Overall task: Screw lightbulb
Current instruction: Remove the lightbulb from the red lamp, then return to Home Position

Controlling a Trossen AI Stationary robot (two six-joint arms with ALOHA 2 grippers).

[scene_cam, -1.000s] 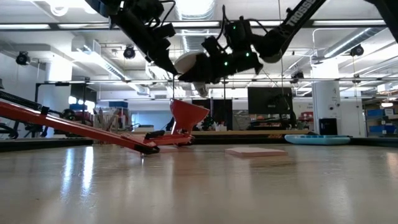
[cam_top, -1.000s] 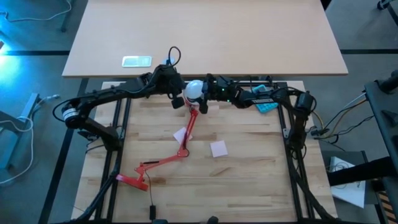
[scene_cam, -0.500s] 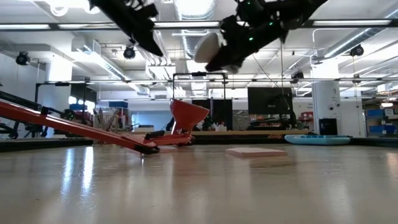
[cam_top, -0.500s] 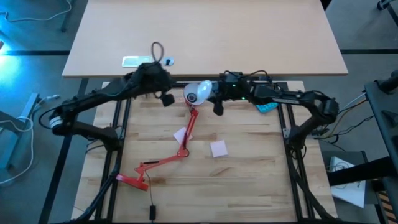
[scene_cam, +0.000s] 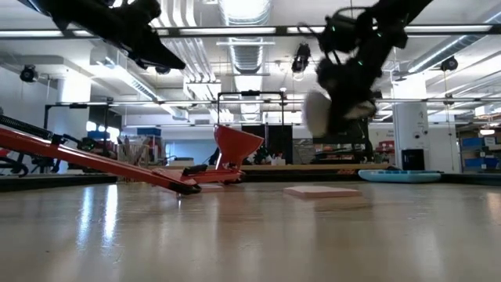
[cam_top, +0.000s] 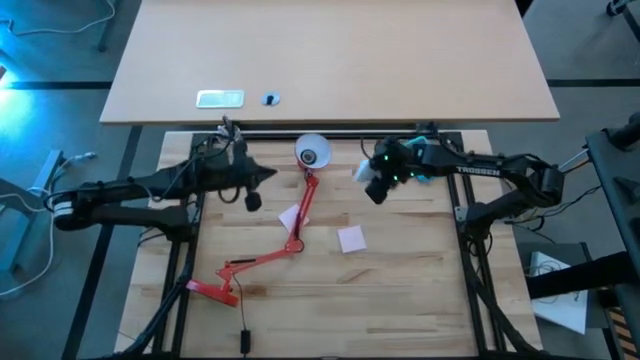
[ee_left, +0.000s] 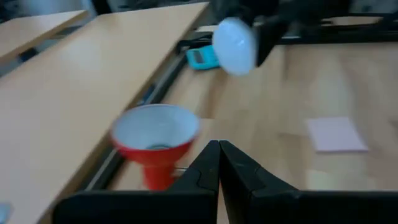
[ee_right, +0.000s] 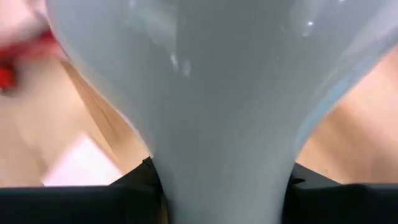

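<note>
Held aloft in the right claw point(cam_top: 372, 180): the lightbulb point(cam_top: 362, 172), clamped by its narrow neck, white globe out ahead of the fingers. Clear of the counter point(cam_top: 400, 290) in the low view, with the bulb point(scene_cam: 317, 112) hanging well above the wood. Fills the right wrist view almost entirely, globe point(ee_right: 205, 74) swelling forward from the pinch.

Relation that matters: the lamp shade point(cam_top: 312, 152), red outside and white inside, lies toward the left arm's side from the bulb, apart from it, with open counter between. Mouth of the shade facing up toward the overhead camera; in the left wrist view the shade point(ee_left: 155, 127) stands as an upturned funnel, with the bulb point(ee_left: 235, 45) beyond it and higher. Long axis of the bulb appears close to level, or tilted a little, and globe-first; the socket at the bottom of the funnel seems to want the screw base first and pointing down. Judged from this: a turn of the bulb or a re-grip likely needed before any threading, plus a sideways carry to bring it over the shade.

Nearer arm to the shade: about even, the left claw point(cam_top: 262, 176) just on the shade's other side, fingers pressed together on nothing, tips pointing at the shade. Free, as it stands, to steady the red lamp arm point(cam_top: 300, 215).

Pink sticky notes point(cam_top: 351, 238) on the counter, out of the path.
</note>
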